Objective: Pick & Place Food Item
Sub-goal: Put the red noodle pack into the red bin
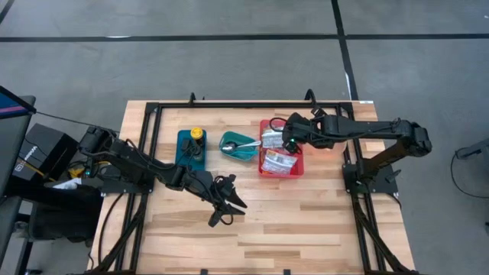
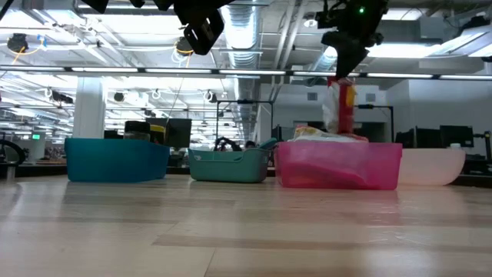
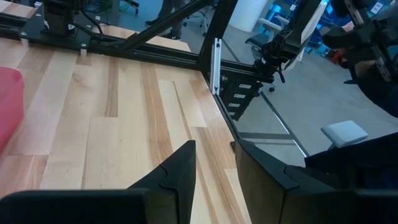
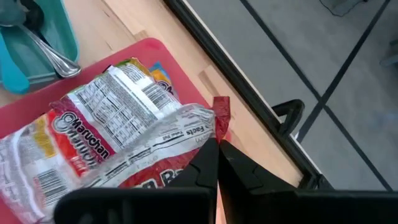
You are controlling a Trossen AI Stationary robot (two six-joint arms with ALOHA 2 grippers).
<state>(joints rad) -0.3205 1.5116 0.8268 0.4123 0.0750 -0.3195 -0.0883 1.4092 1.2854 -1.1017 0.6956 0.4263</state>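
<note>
Right wrist view, bottom centre: the right gripper [image 4: 216, 163] is pinched tight on the edge of a noodle packet [image 4: 143, 134], lifted above the red bin [image 4: 134, 48]. It should rise straight, clearing the packets below. Farther off, mid-table, the left gripper [image 1: 227, 208] waits part-open, holding nothing.

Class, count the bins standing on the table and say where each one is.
3. The dark teal bin stands nearest the left arm, the small green bin in the middle, and the red bin under the right claw.
</note>
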